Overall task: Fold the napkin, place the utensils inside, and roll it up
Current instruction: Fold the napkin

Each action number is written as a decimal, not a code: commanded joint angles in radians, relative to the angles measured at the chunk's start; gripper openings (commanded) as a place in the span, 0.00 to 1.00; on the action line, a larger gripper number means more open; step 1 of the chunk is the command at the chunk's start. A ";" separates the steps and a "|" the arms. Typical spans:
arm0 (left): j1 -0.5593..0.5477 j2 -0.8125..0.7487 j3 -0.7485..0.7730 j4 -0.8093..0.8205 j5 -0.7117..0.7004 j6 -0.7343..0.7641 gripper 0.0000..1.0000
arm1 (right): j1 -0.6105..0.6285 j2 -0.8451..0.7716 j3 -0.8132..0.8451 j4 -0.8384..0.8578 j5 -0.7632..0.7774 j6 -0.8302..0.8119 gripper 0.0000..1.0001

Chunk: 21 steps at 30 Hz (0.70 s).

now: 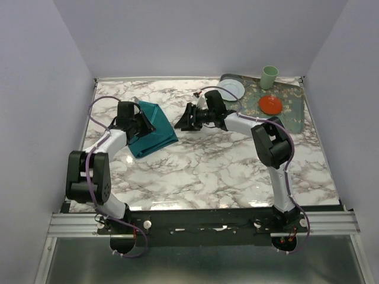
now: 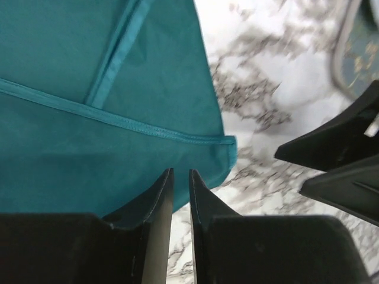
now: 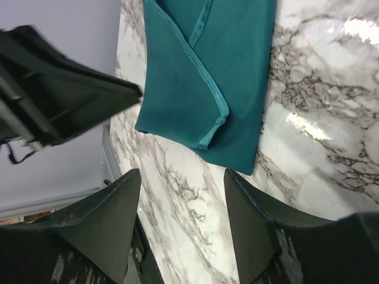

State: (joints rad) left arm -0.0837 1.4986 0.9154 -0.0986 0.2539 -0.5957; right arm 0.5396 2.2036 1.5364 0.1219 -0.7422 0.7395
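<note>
on the marble tabletop (image 1: 225, 171) the teal napkin (image 1: 155, 135) is seen folded over, layered hems showing, just ahead of the left tool (image 2: 180, 173), whose jaws are held narrow and empty. the right tool (image 3: 180, 173) is spread wide, holding nothing, with the napkin ahead and apart. folding is judged largely done; the utensils, not made out here, are yet to be placed and the roll made.

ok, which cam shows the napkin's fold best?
Right wrist. The napkin lies unobstructed there, with its overlapping layers, hems and folded corner all clear. Left wrist is closer but cropped, so it shows only hems and one corner. Top external shows the whole outline, but small and partly hidden by the left arm.
</note>
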 commanded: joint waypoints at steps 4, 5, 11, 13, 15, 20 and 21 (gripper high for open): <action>-0.017 0.132 0.057 -0.027 0.107 0.134 0.22 | 0.016 -0.045 -0.076 -0.038 0.003 0.000 0.66; -0.019 0.132 0.050 -0.033 0.085 0.143 0.22 | 0.017 -0.056 -0.085 -0.038 0.003 -0.005 0.66; -0.024 0.143 0.062 -0.072 -0.024 0.178 0.22 | 0.016 -0.105 -0.147 -0.030 -0.011 -0.008 0.66; -0.025 0.155 0.077 -0.085 -0.042 0.185 0.22 | 0.016 -0.125 -0.165 -0.027 -0.016 -0.011 0.66; -0.025 0.167 0.109 -0.137 -0.070 0.189 0.20 | 0.016 -0.151 -0.179 -0.027 -0.019 -0.014 0.66; -0.040 0.199 0.148 -0.208 -0.143 0.221 0.15 | 0.013 -0.208 -0.238 -0.021 -0.014 -0.020 0.66; -0.048 0.207 0.161 -0.229 -0.149 0.223 0.15 | 0.011 -0.214 -0.246 -0.016 -0.014 -0.020 0.66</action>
State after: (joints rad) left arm -0.1097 1.6703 1.0298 -0.2279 0.1940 -0.4187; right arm 0.5541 2.0598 1.3365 0.1032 -0.7452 0.7387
